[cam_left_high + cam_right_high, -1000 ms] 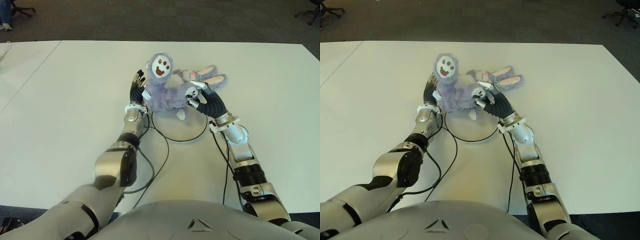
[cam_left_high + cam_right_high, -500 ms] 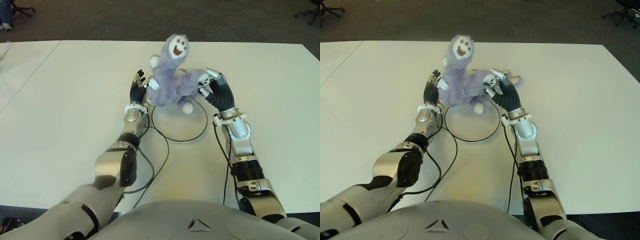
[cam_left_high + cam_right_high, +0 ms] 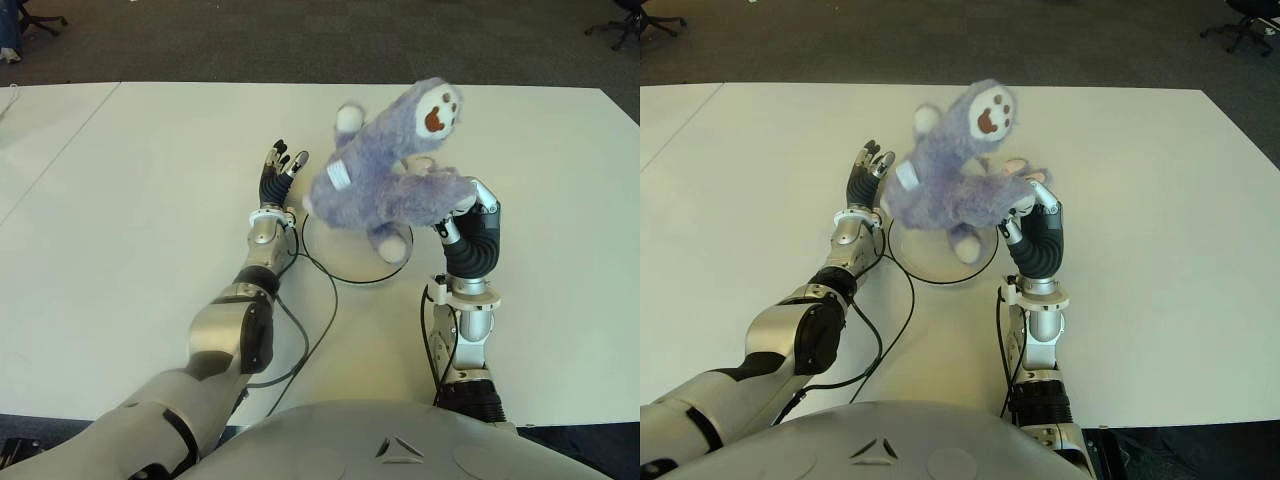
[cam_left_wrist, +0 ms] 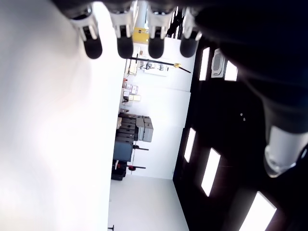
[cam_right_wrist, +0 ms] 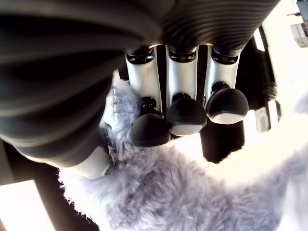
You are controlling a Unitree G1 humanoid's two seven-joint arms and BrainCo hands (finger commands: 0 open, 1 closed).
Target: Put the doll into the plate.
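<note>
White table (image 3: 120,200), dark carpet beyond. Doll (image 3: 395,185) now lifted clear, hanging over plate's (image 3: 330,268) right half; 1 s ago lay at its far rim. Rabbit-eared plush mostly hidden since. Means transfer nearly done, lowering + release left. Long axis diagonal: paw-print sole up and far-right, rump near-left. Right hand (image 3: 470,215) curled into fur w/ fingers (image 5: 185,113) closed. Left hand (image 3: 275,175) flat-open, now apart from doll, holding nothing.

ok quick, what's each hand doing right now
Left hand: open, holding nothing, beside the plate.
Right hand: shut on the plush doll, lifted above the plate.
</note>
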